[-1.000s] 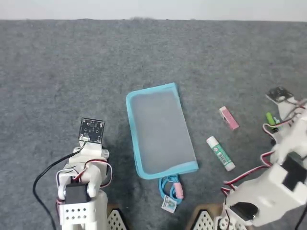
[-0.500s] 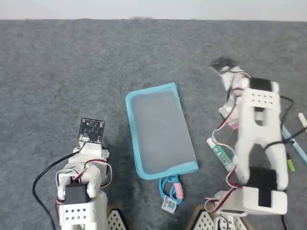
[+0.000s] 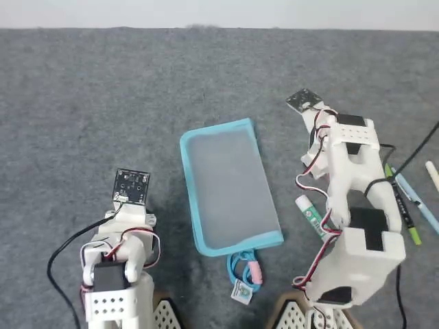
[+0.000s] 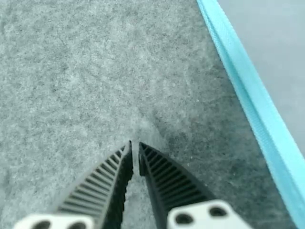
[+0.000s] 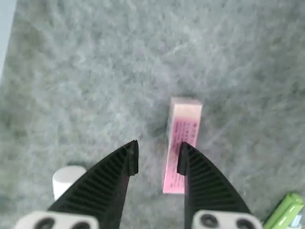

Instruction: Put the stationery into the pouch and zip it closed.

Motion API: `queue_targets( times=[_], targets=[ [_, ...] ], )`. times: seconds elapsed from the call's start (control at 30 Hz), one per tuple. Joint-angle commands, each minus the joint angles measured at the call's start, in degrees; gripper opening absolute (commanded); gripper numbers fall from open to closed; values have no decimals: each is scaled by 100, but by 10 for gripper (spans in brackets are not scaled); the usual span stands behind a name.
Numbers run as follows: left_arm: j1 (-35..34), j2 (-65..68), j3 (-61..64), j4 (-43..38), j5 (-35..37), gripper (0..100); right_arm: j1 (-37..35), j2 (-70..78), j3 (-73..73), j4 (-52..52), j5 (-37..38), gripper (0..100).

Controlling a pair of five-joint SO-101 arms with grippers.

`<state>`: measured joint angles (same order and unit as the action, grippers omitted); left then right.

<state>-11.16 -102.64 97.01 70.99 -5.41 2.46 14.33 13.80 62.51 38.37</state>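
Two robot arms stand at the front edge of a grey felt-covered desk (image 3: 103, 89). A flat rectangular mesh pouch with a turquoise border (image 3: 230, 188) lies near the desk's middle. The left gripper (image 4: 135, 148), jaws pressed together and holding nothing, sits low over the felt beside that border. The right gripper (image 5: 157, 152) – jaws parted, empty – hangs over a small pink rectangular eraser (image 5: 183, 138), toward the right edge. A white glue stick with a green label (image 3: 310, 214) lies near.

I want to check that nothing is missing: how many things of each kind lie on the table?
Pouch: 1
Glue stick: 1
Pink eraser: 1
Pens: 2, green pen, blue pen
White stick at the edge: 1
Total: 6
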Motion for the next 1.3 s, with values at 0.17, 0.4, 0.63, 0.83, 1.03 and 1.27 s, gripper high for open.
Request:
queue_targets(
  times=[0.17, 0.4, 0.63, 0.83, 1.03, 1.27],
  targets=[
    [-35, 26, -31, 26, -70, 19, 242, 75, -176, -382, -18, 147],
    [-35, 26, -31, 26, -70, 19, 532, 347, -440, -338, 132, 146],
    [-35, 26, -31, 26, -70, 19, 673, 593, -475, -251, 290, 96],
    [-35, 26, -31, 26, -70, 19, 1332, 330, -800, 611, 264, 26],
    [-35, 26, -31, 26, -70, 19, 2519, -13, -791, 1015, 642, 26],
    [-35, 26, -31, 26, -70, 19, 3380, 163, -791, 963, 1644, 26]
  ],
)
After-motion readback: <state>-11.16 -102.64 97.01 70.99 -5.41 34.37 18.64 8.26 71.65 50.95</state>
